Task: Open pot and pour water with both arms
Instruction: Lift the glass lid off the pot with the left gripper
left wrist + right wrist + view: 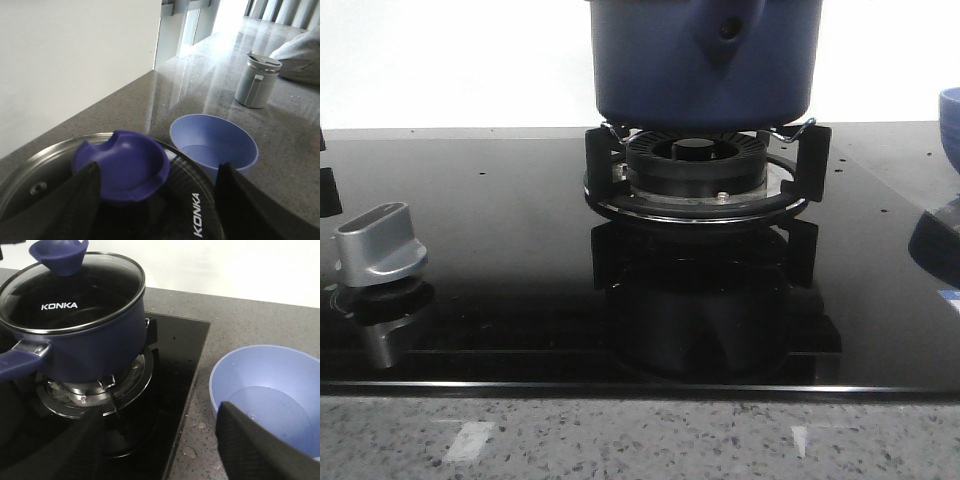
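Here the pot (85, 340) sits lidded, well apart from the bowl (270, 390).

Kitchen: gas hob (470, 260), stone counter (210, 85)

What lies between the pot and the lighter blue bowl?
In the right wrist view, nothing stands between the pot and the bowl: only the black hob glass, then speckled grey countertop.

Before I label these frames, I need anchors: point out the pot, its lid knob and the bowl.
pot (95, 347): right wrist view, on the dark blue side wall.
lid knob (122, 165): left wrist view, in the knob's hollow top.
bowl (295, 375): right wrist view, on the inner wall.
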`<state>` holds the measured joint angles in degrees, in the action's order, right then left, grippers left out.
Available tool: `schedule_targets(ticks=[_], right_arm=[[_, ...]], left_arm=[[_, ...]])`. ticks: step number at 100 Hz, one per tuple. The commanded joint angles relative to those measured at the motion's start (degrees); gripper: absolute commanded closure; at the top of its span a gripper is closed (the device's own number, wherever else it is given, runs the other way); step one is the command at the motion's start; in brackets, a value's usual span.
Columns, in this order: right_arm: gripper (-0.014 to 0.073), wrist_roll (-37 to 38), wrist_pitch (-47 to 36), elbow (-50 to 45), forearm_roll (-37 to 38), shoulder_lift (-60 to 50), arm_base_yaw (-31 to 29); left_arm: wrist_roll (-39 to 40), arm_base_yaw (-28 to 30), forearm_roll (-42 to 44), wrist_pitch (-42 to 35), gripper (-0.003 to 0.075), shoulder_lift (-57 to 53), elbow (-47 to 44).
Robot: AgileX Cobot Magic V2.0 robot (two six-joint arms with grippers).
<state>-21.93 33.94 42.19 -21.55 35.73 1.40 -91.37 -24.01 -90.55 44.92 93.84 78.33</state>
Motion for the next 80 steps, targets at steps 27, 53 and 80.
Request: schedule_targets(ticks=[27,53,80], right_arm=[[0.0158,0.0,-3.7,2.0,-0.2,2.2,-0.2],[0.0158,0.0,-3.1,2.0,-0.2,3.1,-0.2],[0.0158,0.0,-2.3,2.0,-0.2,3.1,-0.2]], left_arm=[[-1.6,-0.7,-2.9,-1.7,0.0285,2.2,5.7],[-4.8,-2.9,-2.5,-2.6,0.0285,4.6,7.3],[-6.5,-3.4,-2.6,-4.8,0.0285,4.6,7.3]])
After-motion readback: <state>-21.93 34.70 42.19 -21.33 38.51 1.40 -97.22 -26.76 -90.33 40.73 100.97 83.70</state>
